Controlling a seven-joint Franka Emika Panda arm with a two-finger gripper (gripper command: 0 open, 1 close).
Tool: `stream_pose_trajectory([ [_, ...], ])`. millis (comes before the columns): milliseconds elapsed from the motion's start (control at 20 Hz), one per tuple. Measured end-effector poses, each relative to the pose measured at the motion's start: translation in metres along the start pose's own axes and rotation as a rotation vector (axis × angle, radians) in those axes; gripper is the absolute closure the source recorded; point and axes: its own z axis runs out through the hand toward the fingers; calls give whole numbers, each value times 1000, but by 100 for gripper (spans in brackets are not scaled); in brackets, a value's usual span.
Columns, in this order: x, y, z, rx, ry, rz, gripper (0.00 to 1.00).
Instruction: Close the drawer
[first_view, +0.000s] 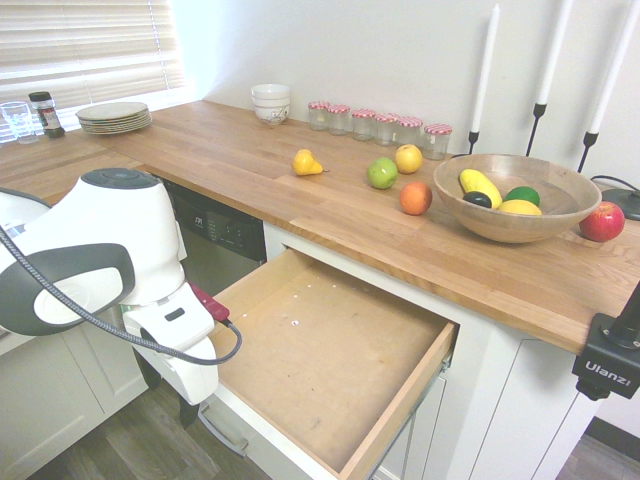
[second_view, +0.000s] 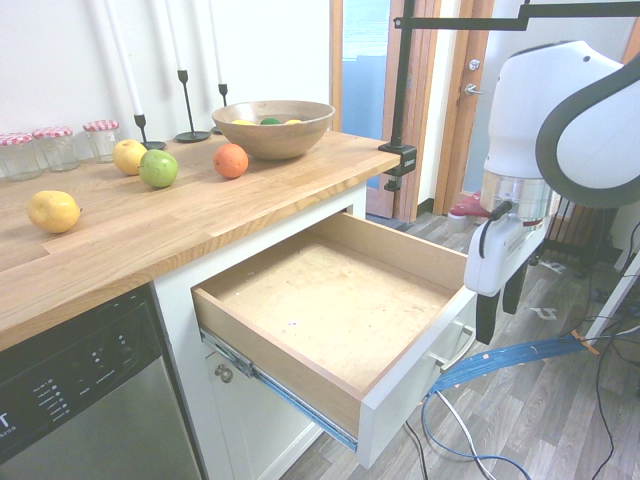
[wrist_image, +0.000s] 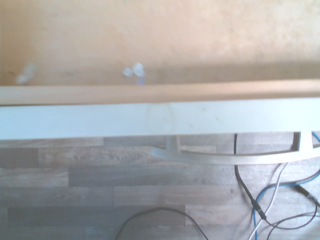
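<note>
The drawer (first_view: 330, 350) is pulled far out from under the wooden countertop, its brown board bottom (second_view: 330, 305) bare. In the wrist view its white front panel (wrist_image: 150, 120) and silver bar handle (wrist_image: 235, 158) run across the picture over the grey floor. My gripper (second_view: 499, 308) hangs just outside the front panel, beside the handle (second_view: 456, 350), fingers pointing down at the floor and open with nothing between them. In the first exterior view one dark fingertip (first_view: 188, 410) shows just outside the front panel, next to the handle (first_view: 224, 432).
The countertop (first_view: 330, 210) holds a wooden bowl (first_view: 516, 196) of fruit, loose fruit, jars, candle holders, white bowls and plates. A dishwasher (second_view: 80, 400) sits beside the drawer. Cables (second_view: 500, 360) trail over the wood floor below the gripper.
</note>
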Motion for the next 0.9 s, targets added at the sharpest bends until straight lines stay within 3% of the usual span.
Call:
stream_pose_trajectory([
  [550,13,26,80,-44,-34,-7,0],
  [900,15,17,106,48,73,-72,0],
])
